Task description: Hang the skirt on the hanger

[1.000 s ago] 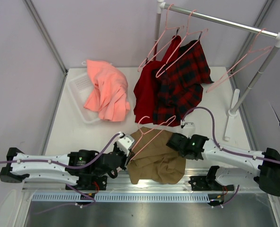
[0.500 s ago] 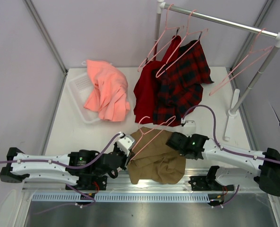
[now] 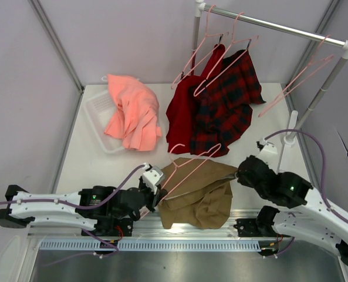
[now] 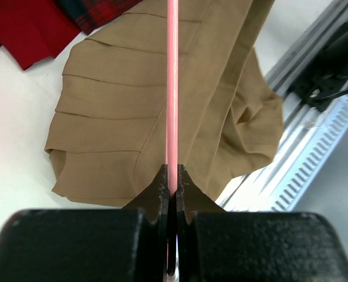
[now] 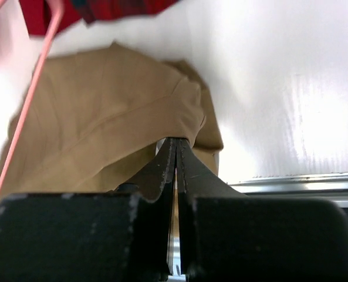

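Observation:
The khaki skirt (image 3: 198, 194) lies at the table's near edge between the arms, its right upper corner lifted. A pink hanger (image 3: 192, 164) rests slanted over it, hook toward the red garments. My left gripper (image 3: 156, 187) is shut on the hanger's lower end; in the left wrist view the pink wire (image 4: 172, 88) runs straight out from between the closed fingers, over the skirt (image 4: 115, 111). My right gripper (image 3: 237, 171) is shut on the skirt's right edge; in the right wrist view the cloth (image 5: 109, 129) is pinched at the fingertips (image 5: 183, 157) and held up.
A red garment (image 3: 182, 114) and a red-black plaid garment (image 3: 226, 100) hang on pink hangers from the rail (image 3: 273, 24). A spare pink hanger (image 3: 294, 82) hangs at right. A salmon garment (image 3: 132, 114) lies over a clear tray (image 3: 100, 114). The rack's pole (image 3: 317, 88) stands at right.
My right gripper has pulled back to the right and up, lifting the skirt's right edge with it. The hanger and the left gripper have barely moved.

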Available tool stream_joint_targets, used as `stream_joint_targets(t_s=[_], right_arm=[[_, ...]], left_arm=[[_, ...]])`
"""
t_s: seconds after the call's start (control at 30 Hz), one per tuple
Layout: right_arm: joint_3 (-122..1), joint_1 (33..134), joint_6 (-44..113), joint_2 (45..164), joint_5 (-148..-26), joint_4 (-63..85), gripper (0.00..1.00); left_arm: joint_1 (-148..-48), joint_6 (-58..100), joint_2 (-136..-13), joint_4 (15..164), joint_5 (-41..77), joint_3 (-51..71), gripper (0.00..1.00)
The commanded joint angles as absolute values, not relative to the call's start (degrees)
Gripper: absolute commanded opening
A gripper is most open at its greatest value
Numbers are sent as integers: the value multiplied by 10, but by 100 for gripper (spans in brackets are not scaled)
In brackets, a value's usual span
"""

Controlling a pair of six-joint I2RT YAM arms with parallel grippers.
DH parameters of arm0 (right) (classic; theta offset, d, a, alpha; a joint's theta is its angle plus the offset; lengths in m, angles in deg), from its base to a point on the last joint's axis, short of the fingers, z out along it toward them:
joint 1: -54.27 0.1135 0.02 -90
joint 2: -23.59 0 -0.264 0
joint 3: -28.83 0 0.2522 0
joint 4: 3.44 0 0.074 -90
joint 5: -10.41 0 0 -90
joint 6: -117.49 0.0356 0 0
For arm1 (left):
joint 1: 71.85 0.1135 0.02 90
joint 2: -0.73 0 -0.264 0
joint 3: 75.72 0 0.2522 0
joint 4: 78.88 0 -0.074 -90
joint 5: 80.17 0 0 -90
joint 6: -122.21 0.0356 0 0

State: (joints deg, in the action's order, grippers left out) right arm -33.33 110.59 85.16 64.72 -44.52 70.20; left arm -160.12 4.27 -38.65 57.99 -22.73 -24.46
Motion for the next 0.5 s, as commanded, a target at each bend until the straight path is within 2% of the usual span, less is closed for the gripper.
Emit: stream_joint_targets(t_s=[0.0,0.23,0.47], right_arm=[[-348,1058,829,624,-436,716,0],[-359,934,728,632,-522,640,0],[-407,858,677,679,-603,596,0]], left_arm=[[-1601,54,-353,621,-207,-243,0],[-1612,78,-309,665,-144,-262,0],[-1632,108,-353,695,-100,-257,0]])
